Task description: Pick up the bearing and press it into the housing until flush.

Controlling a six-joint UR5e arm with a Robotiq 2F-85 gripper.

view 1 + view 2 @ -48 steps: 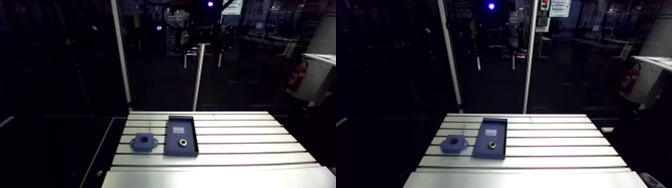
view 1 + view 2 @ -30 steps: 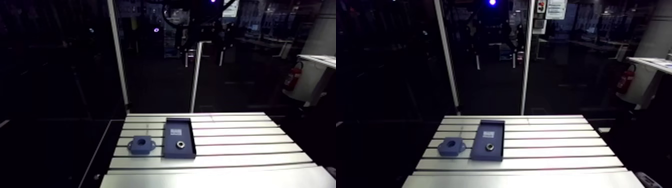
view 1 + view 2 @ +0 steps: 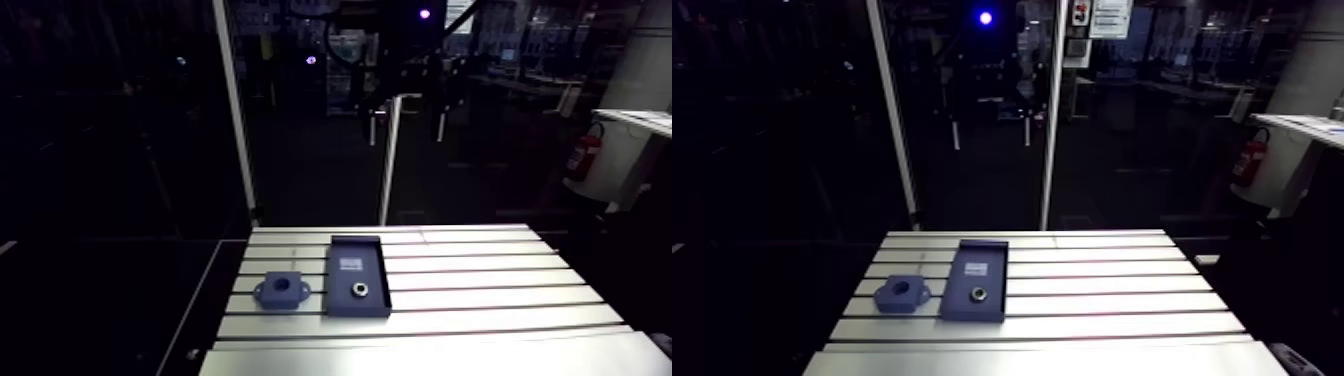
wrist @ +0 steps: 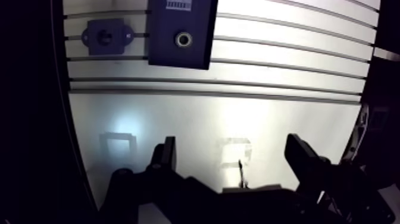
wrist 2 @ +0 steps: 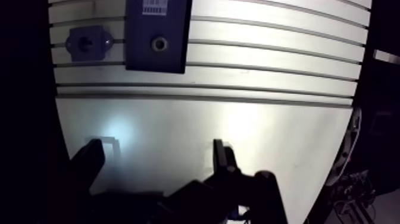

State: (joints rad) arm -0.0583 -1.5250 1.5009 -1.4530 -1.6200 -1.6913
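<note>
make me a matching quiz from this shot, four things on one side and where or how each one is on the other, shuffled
Things:
1 bearing
2 housing
3 tray
4 gripper

States:
a open, holding nothing
b on the bare table, beside the tray
c lying inside the tray
d carries a white label

Pairs: 1-c, 2-b, 3-d, 4-a
</note>
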